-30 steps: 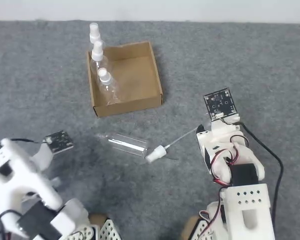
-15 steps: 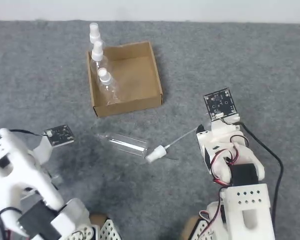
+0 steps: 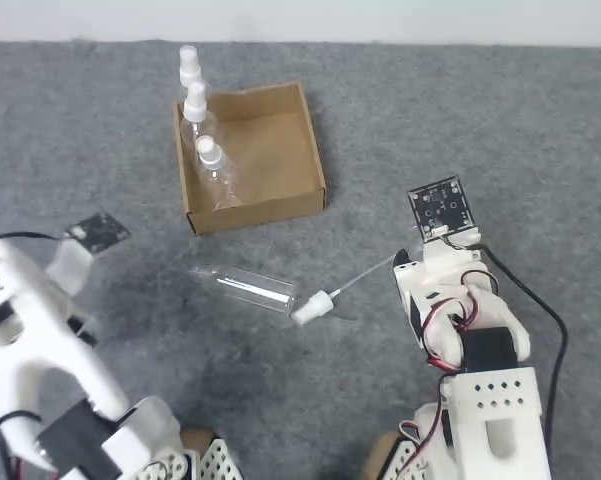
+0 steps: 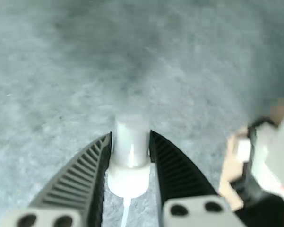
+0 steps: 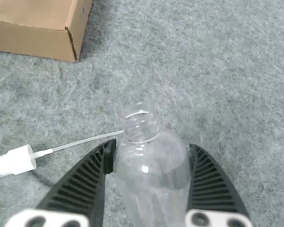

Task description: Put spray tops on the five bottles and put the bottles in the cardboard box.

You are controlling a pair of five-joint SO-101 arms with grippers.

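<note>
Holds a spray top (image 4: pixel 131 156) in the left gripper (image 4: pixel 130 137), fingers clamped on its sides, over the carpet (image 4: pixel 179 71) at 8 o'clock from the box (image 3: pixel 260 212). Holds an open bottle (image 5: pixel 151 175) in the right gripper (image 5: pixel 152 147), fingers pressed on its body, at 4 o'clock from the box. Along the box's 9 o'clock wall, three capped bottles (image 3: pixel 212 170). At 6 o'clock from the box, a lying bottle (image 3: pixel 250 287), with a loose top (image 3: pixel 313 308) just at its 4 o'clock.

Three bottles (image 3: pixel 198 125) crowd the 9 o'clock side of the cardboard box (image 3: pixel 255 212); its 3 o'clock side is open. A loose bottle (image 3: pixel 250 288) and spray top (image 3: pixel 315 307) lie at its 6 o'clock.
</note>
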